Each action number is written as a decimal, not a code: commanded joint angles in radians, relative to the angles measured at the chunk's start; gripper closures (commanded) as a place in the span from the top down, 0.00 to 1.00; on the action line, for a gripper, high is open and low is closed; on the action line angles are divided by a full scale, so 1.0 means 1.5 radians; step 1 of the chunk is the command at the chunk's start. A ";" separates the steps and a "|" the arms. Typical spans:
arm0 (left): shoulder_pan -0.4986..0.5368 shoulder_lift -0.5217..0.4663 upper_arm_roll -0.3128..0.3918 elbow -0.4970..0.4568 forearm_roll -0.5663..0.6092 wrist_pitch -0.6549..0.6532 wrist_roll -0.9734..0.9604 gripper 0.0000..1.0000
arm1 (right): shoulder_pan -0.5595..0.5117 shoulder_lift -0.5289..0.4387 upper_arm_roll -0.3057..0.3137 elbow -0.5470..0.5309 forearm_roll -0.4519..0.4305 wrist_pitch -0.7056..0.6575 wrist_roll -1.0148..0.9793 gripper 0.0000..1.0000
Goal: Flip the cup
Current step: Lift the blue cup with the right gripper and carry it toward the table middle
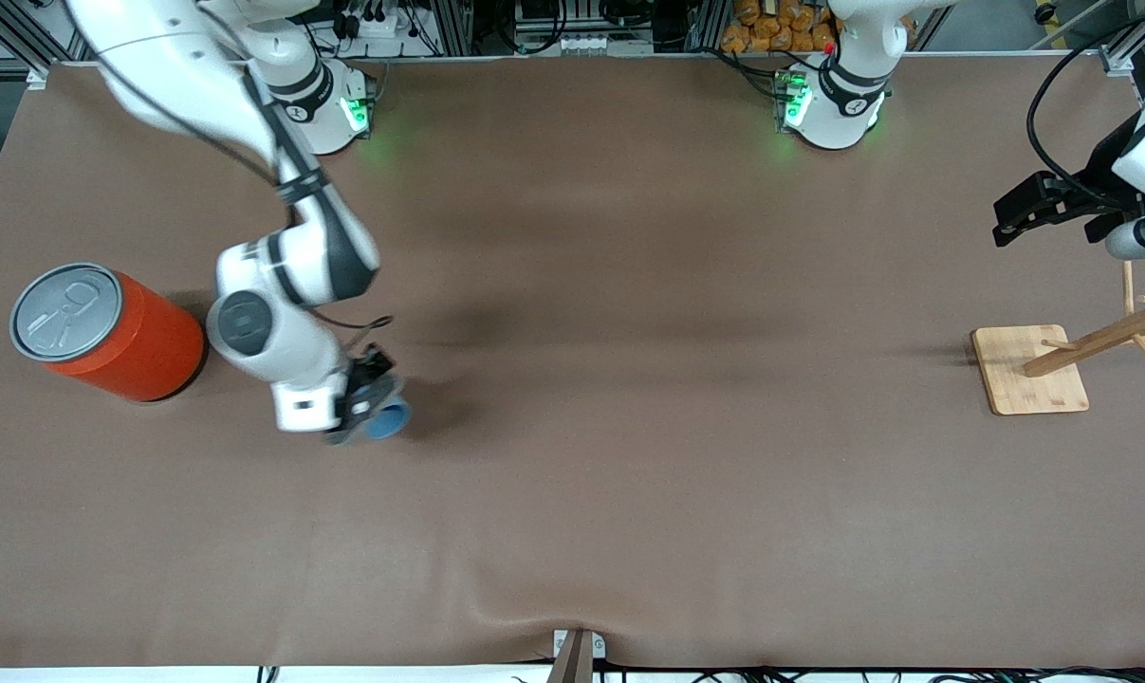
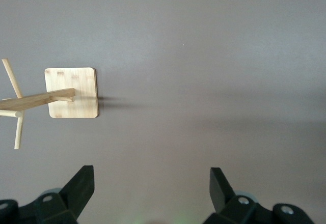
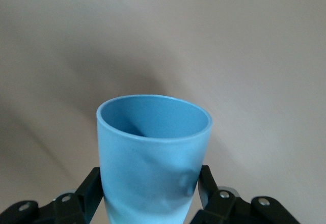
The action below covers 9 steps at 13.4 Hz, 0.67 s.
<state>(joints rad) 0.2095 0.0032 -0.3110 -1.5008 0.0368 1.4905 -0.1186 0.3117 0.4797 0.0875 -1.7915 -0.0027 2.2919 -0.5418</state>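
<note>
Two fingers of the right hand (image 3: 147, 193) clamp the cup (image 3: 153, 158) low over the counter (image 1: 629, 427), ready for turning it, while the left hand (image 2: 152, 188) waits released.

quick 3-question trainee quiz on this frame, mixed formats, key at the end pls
1. True or false: the right gripper is shut on the cup.
2. The left gripper hangs open over: A) the orange can B) bare table near the wooden stand C) the cup
3. Fill in: the orange can stands toward the ____ arm's end of the table.

Key: 1 true; 2 B; 3 right
</note>
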 commanded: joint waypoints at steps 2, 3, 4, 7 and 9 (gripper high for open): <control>0.004 0.016 -0.003 -0.003 -0.013 -0.001 0.012 1.00 | 0.130 0.029 -0.008 0.047 -0.004 0.005 -0.032 0.66; 0.002 0.023 -0.003 -0.007 -0.025 0.000 0.012 1.00 | 0.147 0.032 -0.008 0.046 -0.024 0.012 -0.062 0.66; 0.001 0.033 -0.003 -0.014 -0.041 0.006 0.012 1.00 | 0.155 0.041 -0.008 0.046 -0.037 0.023 -0.094 0.65; 0.001 0.065 -0.003 -0.014 -0.046 0.026 0.012 1.00 | 0.160 0.077 -0.008 0.047 -0.043 0.083 -0.183 0.64; 0.004 0.077 -0.003 -0.013 -0.052 0.028 0.012 1.00 | 0.164 0.105 -0.008 0.049 -0.043 0.149 -0.283 0.64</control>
<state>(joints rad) 0.2073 0.1109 -0.3132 -1.5243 -0.0163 1.5253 -0.1186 0.5583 0.5851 0.0747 -1.7456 -0.0496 2.4252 -0.8189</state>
